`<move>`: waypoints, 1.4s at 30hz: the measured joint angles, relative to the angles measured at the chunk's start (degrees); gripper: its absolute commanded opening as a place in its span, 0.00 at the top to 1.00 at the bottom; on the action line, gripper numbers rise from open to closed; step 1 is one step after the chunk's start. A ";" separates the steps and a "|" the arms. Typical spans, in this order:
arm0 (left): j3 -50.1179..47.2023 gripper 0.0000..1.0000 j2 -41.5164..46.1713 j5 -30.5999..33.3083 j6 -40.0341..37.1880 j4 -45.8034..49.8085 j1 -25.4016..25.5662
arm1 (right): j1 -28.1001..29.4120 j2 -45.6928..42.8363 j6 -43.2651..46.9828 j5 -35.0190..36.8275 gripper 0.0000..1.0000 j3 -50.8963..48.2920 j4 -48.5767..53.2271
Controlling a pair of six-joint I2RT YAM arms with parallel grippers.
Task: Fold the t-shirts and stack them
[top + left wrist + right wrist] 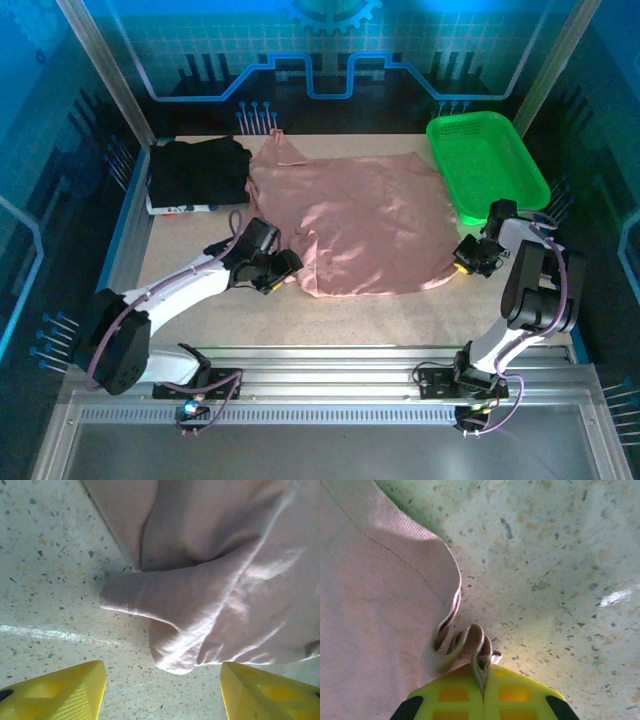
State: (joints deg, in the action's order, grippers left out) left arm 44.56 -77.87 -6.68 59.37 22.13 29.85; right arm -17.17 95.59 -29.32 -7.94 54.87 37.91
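Note:
The dusty-pink t-shirt [350, 220] lies spread and rumpled across the middle of the table. The plain black t-shirt [198, 170] sits folded at the back left. My left gripper [275, 270] is at the pink shirt's near-left corner. In the left wrist view this gripper [162, 685] stands open, and a rounded fold of pink cloth [215, 605] lies on the table just beyond the fingers, touching neither. My right gripper [462, 262] is at the shirt's near-right corner. In the right wrist view it [483, 672] is shut on a bunched bit of the pink hem [470, 645].
A green mesh basket [487, 160] stands at the back right, close behind my right arm. A white object [175, 208] pokes out from under the black shirt. Bare speckled tabletop [380, 320] runs along the front. Metal frame posts flank the table.

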 measured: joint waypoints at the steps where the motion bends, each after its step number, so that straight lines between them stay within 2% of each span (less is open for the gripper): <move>1: -0.02 0.39 -1.16 0.00 0.35 -1.07 0.15 | 0.17 0.07 -0.02 0.00 1.00 0.00 0.00; 6: 0.31 0.46 -6.97 0.94 1.25 -5.18 1.44 | 0.39 0.11 -0.02 0.02 1.00 0.02 0.00; 7: 0.92 0.50 -8.57 1.11 1.36 -5.55 1.92 | 0.42 0.11 -0.02 0.02 1.00 0.02 0.00; 10: 4.57 0.72 -14.12 1.53 1.46 -6.49 3.48 | 0.48 0.11 -0.02 0.02 1.00 0.02 0.00; 12: 6.80 0.79 -16.41 2.25 1.44 -6.93 4.59 | 0.63 0.11 -0.02 0.04 1.00 0.02 0.02; 17: 13.84 0.83 -17.05 3.04 0.52 -5.40 8.50 | 0.72 0.11 0.02 0.04 1.00 0.02 0.15; 18: 15.45 0.82 -17.14 3.02 0.50 -5.35 9.31 | 0.72 0.11 0.02 0.04 1.00 0.02 0.15; 22: 19.10 0.69 -18.47 2.45 0.72 -6.23 12.17 | 0.74 0.11 0.02 0.00 1.00 0.02 0.15; 24: 19.28 0.58 -19.76 1.99 0.94 -6.60 13.25 | 0.76 0.11 0.00 0.00 1.00 0.00 0.15; 27: 19.23 0.48 -21.81 0.94 1.49 -7.91 14.38 | 0.92 0.11 0.00 0.00 1.00 0.02 0.15; 33: 18.64 0.33 -19.28 0.70 0.98 -9.77 14.99 | 1.51 0.11 0.02 0.00 1.00 0.00 0.17; 36: 16.50 0.30 -12.63 1.95 0.87 -9.01 13.99 | 1.53 0.11 0.02 0.00 1.00 0.02 0.17; 39: 13.99 0.30 -5.81 2.84 0.92 -8.28 10.62 | 1.70 0.11 0.00 0.00 1.00 0.02 0.17; 42: 10.73 0.36 -1.86 3.41 0.68 -7.32 5.49 | 1.88 0.11 0.00 -0.02 1.00 0.02 0.17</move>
State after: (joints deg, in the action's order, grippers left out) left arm 55.29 -79.72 -3.27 60.05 14.81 35.33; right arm -15.29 95.70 -29.32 -7.97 54.89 38.09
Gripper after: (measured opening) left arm 0.680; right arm 0.048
